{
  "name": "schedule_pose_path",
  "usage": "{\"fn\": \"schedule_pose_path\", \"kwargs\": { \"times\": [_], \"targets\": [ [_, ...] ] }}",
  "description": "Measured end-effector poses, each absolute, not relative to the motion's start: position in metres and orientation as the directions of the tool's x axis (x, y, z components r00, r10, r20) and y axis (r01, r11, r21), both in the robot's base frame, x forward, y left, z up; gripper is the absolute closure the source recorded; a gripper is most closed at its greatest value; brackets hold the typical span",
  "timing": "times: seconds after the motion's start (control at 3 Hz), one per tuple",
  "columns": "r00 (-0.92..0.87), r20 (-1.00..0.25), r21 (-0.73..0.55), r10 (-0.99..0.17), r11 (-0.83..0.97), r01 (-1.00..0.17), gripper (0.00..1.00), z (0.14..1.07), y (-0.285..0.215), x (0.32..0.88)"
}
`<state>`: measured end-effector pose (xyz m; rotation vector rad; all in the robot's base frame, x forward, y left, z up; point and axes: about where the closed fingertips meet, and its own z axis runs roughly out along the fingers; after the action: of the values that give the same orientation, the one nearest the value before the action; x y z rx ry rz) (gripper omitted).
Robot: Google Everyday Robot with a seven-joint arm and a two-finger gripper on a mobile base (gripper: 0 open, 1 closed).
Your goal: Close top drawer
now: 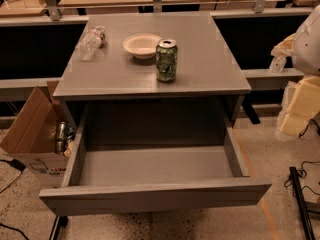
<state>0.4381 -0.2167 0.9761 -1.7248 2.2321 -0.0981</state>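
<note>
Top drawer (155,196), wide matte-grey, handle-less: one, pulled far out under the grey desk (210,69), its flat front likely the face to push.
Pale blocky claw (299,106): one, at the right edge, well apart from the drawer; it is open.
On the desk, above the drawer's path: one upright green drinks can (166,60), one white bowl (142,45), one crumpled clear plastic bottle (91,43) on its side.

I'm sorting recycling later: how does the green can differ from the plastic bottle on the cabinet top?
The green can stands upright; the plastic bottle lies on its side. The can is opaque, the bottle clear. Both sit on the cabinet top. The claw is in view.
</note>
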Motion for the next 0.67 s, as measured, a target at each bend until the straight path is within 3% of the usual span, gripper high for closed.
{"fn": "schedule_pose_path", "kwargs": {
  "times": [0.33, 0.67],
  "targets": [
    [-0.222, -0.207, -0.245, -0.953, 0.27, -0.931, 0.0, 0.976, -0.217, 0.438],
    [-0.222, -0.238, -0.223, -0.946, 0.276, -0.935, 0.11, 0.958, -0.218, 0.434]
  ]
}}
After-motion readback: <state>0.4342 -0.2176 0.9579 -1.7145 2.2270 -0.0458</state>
